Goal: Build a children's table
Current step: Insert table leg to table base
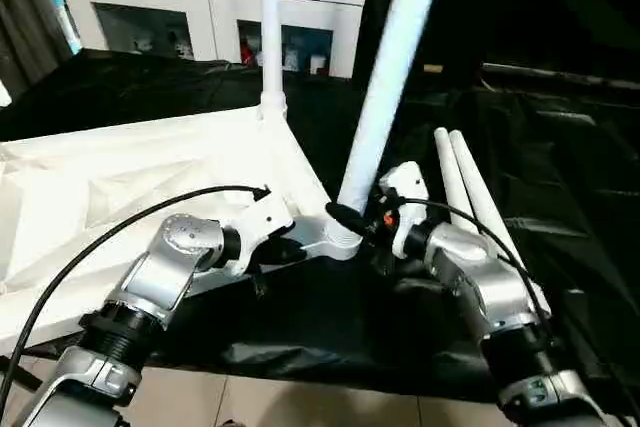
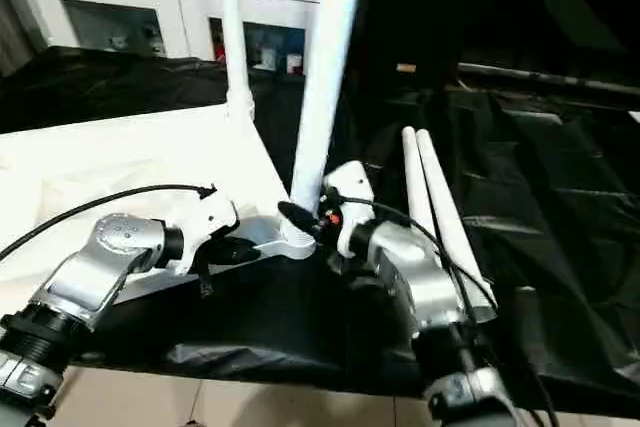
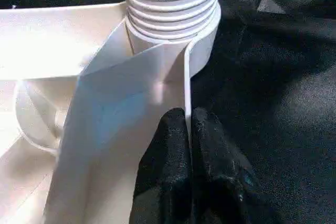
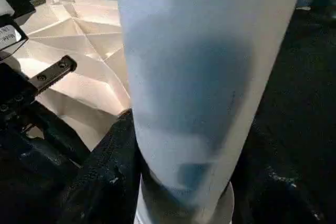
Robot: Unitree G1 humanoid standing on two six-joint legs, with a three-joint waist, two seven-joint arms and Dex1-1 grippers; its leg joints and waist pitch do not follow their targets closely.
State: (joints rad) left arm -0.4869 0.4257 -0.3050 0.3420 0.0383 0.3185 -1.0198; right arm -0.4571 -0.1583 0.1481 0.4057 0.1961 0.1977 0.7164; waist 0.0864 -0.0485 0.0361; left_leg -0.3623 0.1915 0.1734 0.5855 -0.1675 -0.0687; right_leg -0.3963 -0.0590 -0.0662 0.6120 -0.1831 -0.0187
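Observation:
The children's table top [image 1: 120,187] lies upside down, ribbed side up, on the black cloth. One white leg [image 1: 270,37] stands upright in its far corner socket. A second leg [image 1: 390,77] leans in the near corner socket [image 3: 173,19]. My right gripper [image 1: 352,219] is shut around that leg's lower end, one black finger [image 4: 113,177] against its side. My left gripper [image 1: 290,247] is shut on the top's thin edge wall just beside that socket, its fingertips [image 3: 176,124] pinching the wall. Two more legs [image 1: 470,197] lie side by side on the cloth to the right.
The black-draped table [image 1: 560,197] carries everything; its front edge drops to a tiled floor [image 1: 300,402] just below my forearms. A white cabinet with glass doors [image 1: 200,7] stands behind. A black cable [image 1: 120,222] arcs over my left forearm.

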